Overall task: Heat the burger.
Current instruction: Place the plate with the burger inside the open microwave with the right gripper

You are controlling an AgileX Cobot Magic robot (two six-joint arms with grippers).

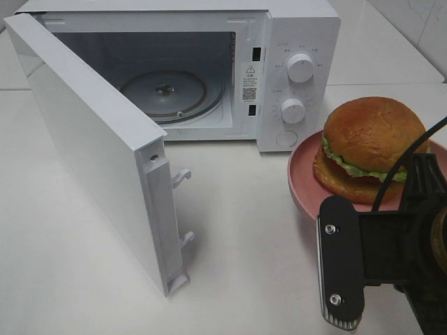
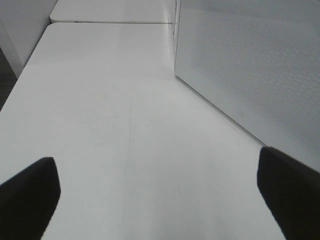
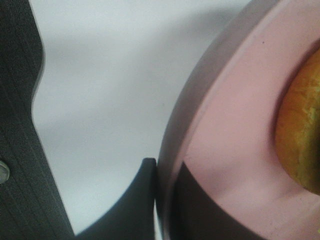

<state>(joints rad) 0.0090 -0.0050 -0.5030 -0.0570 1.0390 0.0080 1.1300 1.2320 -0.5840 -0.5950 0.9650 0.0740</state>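
Burger (image 1: 370, 143) sits on pink plate (image 1: 299, 178), right of open microwave (image 1: 300, 42) | right gripper (image 3: 161, 200) pinched tight on plate rim | left gripper (image 2: 160, 200) spread wide, empty | step: likely picking plate up | next: lift it level onto glass tray (image 1: 167, 94)

Open white microwave (image 1: 297, 31), pink plate (image 1: 302, 176)

- L pincer (image 2: 160, 195): two matte blk fingers (image 2: 27, 195), rounded edges, no markings.
- R pincer (image 3: 162, 200): fingers also blk & smooth, tapering to thin tips.
- R wrist housing (image 3: 20, 150): dark, fine ribbed texture, wavy edge, one silver screw (image 3: 2, 171).
- R arm, high view: flat blk slab (image 1: 341, 258) w/ rounded corners, two silver slab screws (image 1: 330, 228), grey ribbed strip (image 1: 340, 319) at one end.
- Thin blk cable (image 1: 405, 159) curving over boxy blk body (image 1: 419, 244).
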